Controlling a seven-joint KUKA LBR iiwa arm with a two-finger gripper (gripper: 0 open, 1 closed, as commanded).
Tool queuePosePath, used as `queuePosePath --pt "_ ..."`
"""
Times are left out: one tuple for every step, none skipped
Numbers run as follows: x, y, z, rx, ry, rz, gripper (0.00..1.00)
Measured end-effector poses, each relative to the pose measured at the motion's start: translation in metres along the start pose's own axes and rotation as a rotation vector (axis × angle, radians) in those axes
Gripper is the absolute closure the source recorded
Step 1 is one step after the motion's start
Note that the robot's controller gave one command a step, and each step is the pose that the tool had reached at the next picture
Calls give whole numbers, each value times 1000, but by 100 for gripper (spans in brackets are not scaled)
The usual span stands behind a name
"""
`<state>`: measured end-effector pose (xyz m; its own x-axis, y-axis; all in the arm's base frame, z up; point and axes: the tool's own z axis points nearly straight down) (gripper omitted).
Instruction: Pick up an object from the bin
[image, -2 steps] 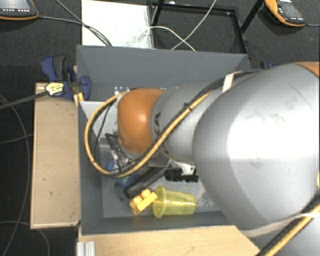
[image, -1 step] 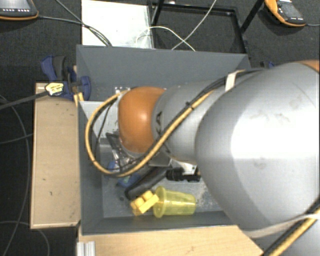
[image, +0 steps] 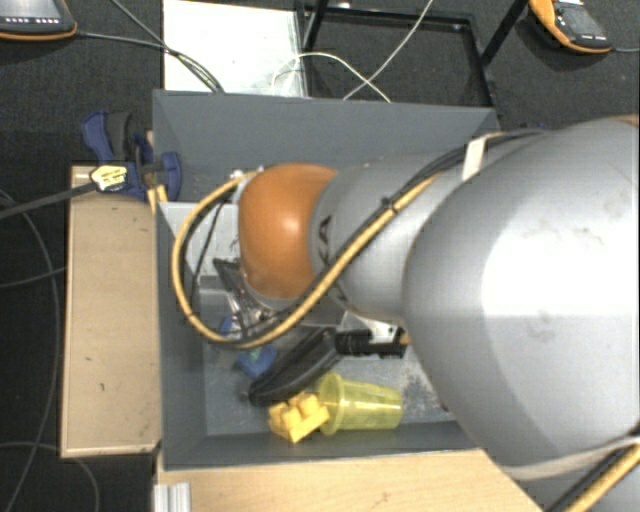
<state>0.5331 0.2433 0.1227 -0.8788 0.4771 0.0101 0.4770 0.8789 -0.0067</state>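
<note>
Reaching in from the right across the grey metal bin (image: 300, 130), with the gripper (image: 243, 318) set low in the bin's left part beneath the orange wrist cover (image: 280, 230). Impossible to tell whether open or closed, or whether holding anything. Lying closest, just to the near side of the gripper: a black oblong object (image: 295, 365). Nearer still, by the near wall: a clear yellow cup (image: 362, 405) on its side, with a yellow block (image: 295, 418) against its mouth.

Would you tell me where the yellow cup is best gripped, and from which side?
Probably across the yellow cup, toward the end away from the yellow block, coming from above: it lies on its side, and the block crowds its other end.
</note>
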Motion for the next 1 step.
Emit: queuePosePath --pt "-1 1 -15 -3 -2 -1 100"
